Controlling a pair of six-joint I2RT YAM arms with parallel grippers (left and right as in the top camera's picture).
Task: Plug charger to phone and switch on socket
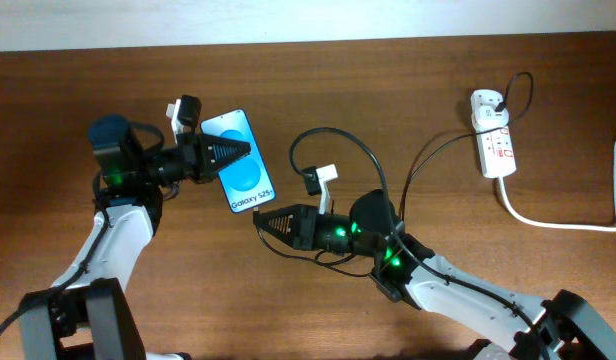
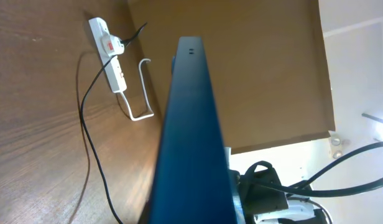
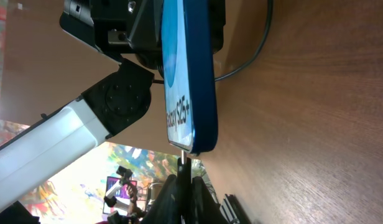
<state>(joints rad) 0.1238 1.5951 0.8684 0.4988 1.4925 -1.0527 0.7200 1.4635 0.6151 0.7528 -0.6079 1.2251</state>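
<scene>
Overhead: left gripper (image 1: 243, 151) level, on phone (image 1: 250, 186).

The phone (image 1: 243, 160) showed a bright blue screen with a round pattern and white strip. The socket (image 1: 493, 135), far right, was white with red marks; the charger (image 2: 83, 121) black; the table (image 1: 388, 80) brown woodgrain.

Overhead top-down; wrist views close, sharing phone (image 3: 188, 74).
</scene>
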